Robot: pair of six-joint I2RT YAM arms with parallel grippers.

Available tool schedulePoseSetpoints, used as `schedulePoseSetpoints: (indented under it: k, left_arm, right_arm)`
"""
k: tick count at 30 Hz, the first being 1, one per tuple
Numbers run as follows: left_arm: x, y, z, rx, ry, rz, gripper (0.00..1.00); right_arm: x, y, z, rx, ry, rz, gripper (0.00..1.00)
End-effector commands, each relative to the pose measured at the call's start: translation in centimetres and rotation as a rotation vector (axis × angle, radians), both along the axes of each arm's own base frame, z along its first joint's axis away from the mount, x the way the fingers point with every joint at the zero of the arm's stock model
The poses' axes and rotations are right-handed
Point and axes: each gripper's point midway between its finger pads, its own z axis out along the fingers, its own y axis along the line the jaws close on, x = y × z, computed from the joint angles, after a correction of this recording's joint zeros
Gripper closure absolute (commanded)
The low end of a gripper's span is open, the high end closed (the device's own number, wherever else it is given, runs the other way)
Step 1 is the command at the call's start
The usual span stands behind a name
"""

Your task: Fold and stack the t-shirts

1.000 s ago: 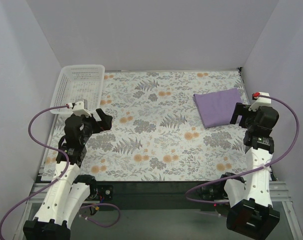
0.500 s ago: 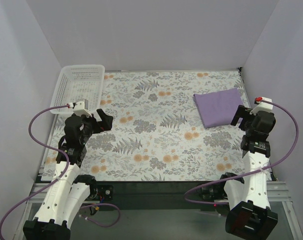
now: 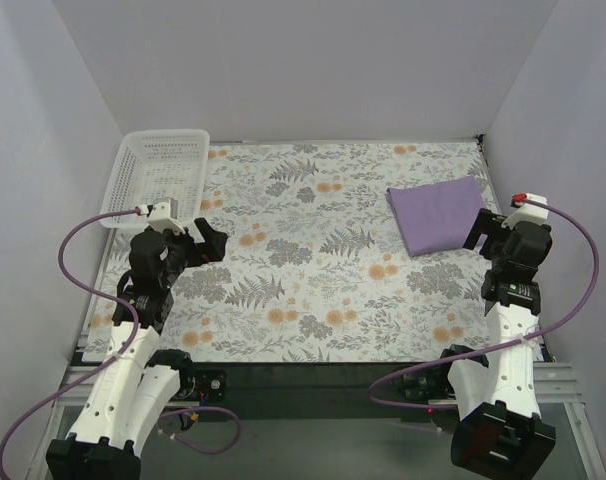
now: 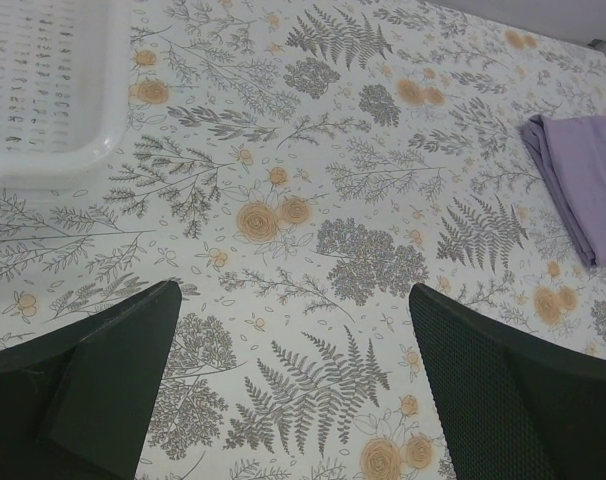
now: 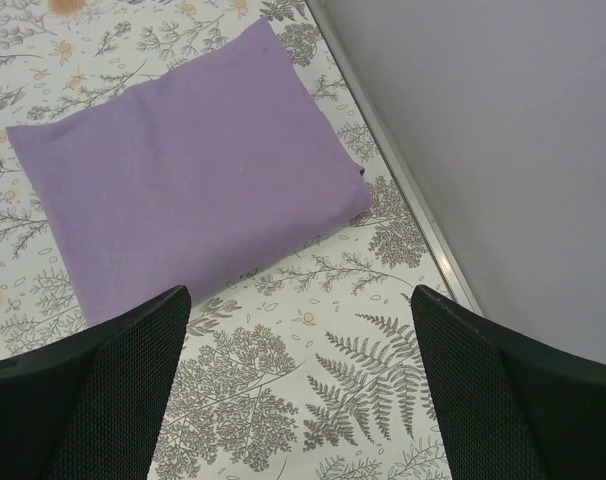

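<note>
Folded lavender t-shirt, floral cover, basket

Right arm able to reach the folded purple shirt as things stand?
Likely yes. The right end effector is open and hangs just short of the near edge of the shirt, nothing lying between them. The wall beside it is close but off to the side, not in the path.

Floral table, folded t-shirt, basket perhaps overhanging
</note>
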Motion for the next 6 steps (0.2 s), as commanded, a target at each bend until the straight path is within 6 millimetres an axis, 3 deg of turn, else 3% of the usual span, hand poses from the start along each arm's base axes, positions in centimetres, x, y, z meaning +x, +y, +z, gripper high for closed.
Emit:
schedulePoseSetpoints:
  k: [1, 6]
  left_arm:
    - [0.00, -0.21, -0.23, 0.011, -0.005, -0.019, 0.02]
    - [0.03, -0.21, -0.20, 0.012, -0.005, -0.019, 0.02]
  right_arm:
    - [0.41, -0.60, 1.06, -0.023, -0.054, -0.024, 0.03]
    - [0.62, -0.22, 0.89, -0.066, -0.040, 0.031, 0.02]
